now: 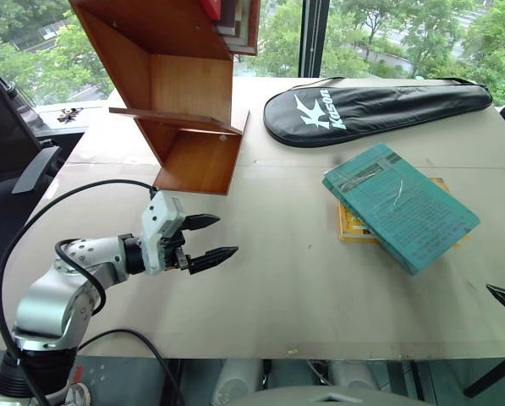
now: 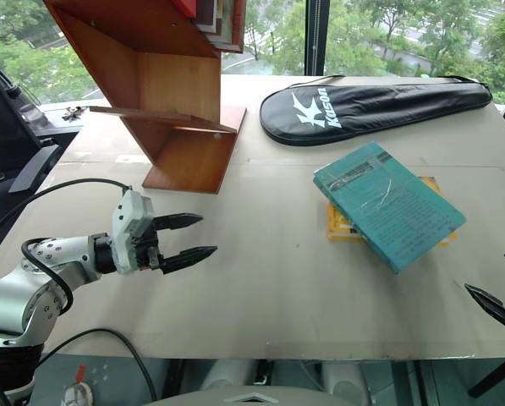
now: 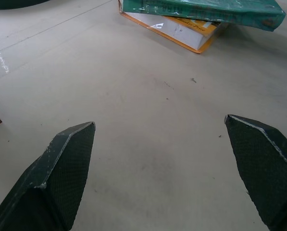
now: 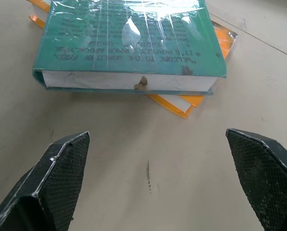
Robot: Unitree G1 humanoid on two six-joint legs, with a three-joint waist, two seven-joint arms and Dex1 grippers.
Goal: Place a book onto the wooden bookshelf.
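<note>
Book placement is not yet begun, judging by how the things lie; going from left to right, the left pincer (image 1: 203,238) is seen first, held low over bare tabletop (image 1: 277,279) with its two black fingers spread wide and nothing between them, pointed across towards the books, so it is judged to be waiting rather than working; behind it the wooden bookshelf (image 1: 184,101) is stood on the far left part of the tabletop, its angled boards leaving open compartments turned towards the robot, which is presumably why it is set there, within reach for a book to be slid in; a few books (image 1: 235,17) are already lodged in its upper part; further right a black racket bag (image 1: 370,106) is laid flat along the far edge, well apart from the shelf; nearer, the book (image 1: 400,205), teal and plastic-wrapped, is rested askew on top of a yellow book (image 1: 351,222), so that its corner and edge overhang and are lifted off the surface, which is judged to give fingers a way under it; at the far right the right pincer (image 2: 502,296) is held just short of the teal book, fingers spread and empty, its wrist view being lined up on the book's page edge, evidently for the pickup.
</note>
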